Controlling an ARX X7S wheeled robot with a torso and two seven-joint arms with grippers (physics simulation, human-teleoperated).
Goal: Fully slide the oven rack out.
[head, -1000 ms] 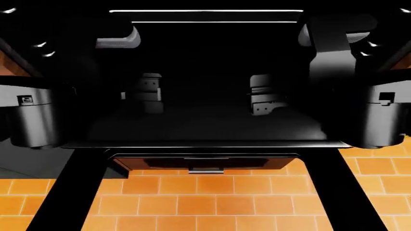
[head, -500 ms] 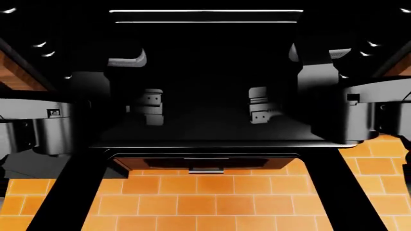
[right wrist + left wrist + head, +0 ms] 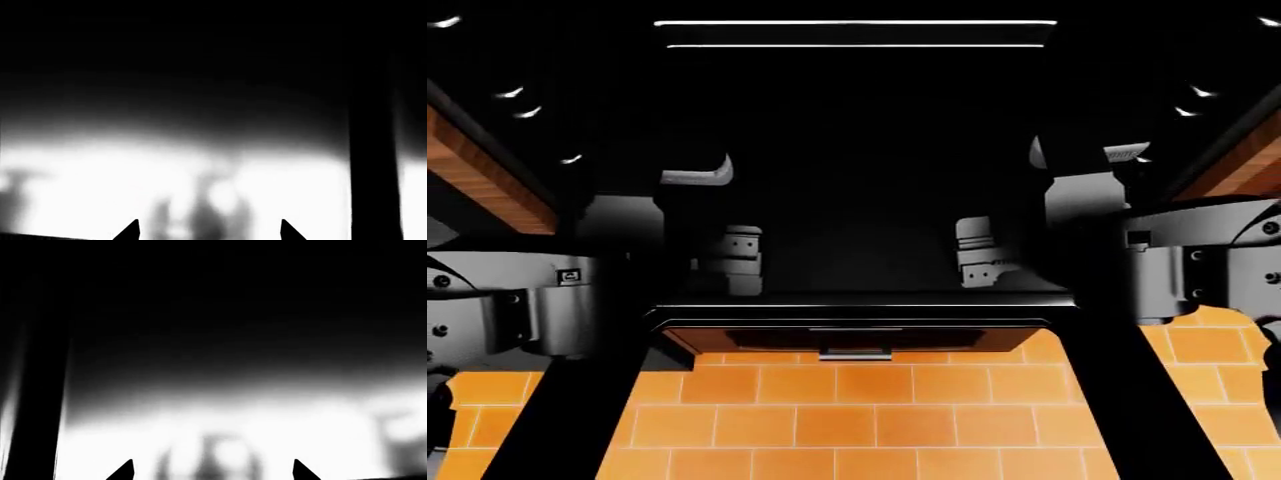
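The oven rack (image 3: 854, 200) is a wide black shelf in the head view, with a thin bright front edge (image 3: 854, 305) and two pale rear bars (image 3: 854, 22). My left gripper (image 3: 737, 262) and right gripper (image 3: 977, 252) hang low over the rack's front part, just behind its front edge, one toward each side. In the left wrist view the left gripper (image 3: 213, 472) shows two dark fingertips (image 3: 123, 472) far apart with nothing between them. The right gripper (image 3: 210, 232) shows the same in the right wrist view. Both wrist views are a blurred black and white surface.
The reddish-brown wooden panel with its silver handle (image 3: 854, 354) lies below the rack's front edge. Wooden cabinet sides (image 3: 487, 185) (image 3: 1234, 165) flank the oven. Small glinting pegs (image 3: 510, 93) line the walls. Black struts (image 3: 574, 410) cross the orange tiled floor (image 3: 854, 420).
Both arms have drawn back toward me and lower, the grippers coming closer to the rack's front edge. The rack's front edge and rear bars stay at the same place.
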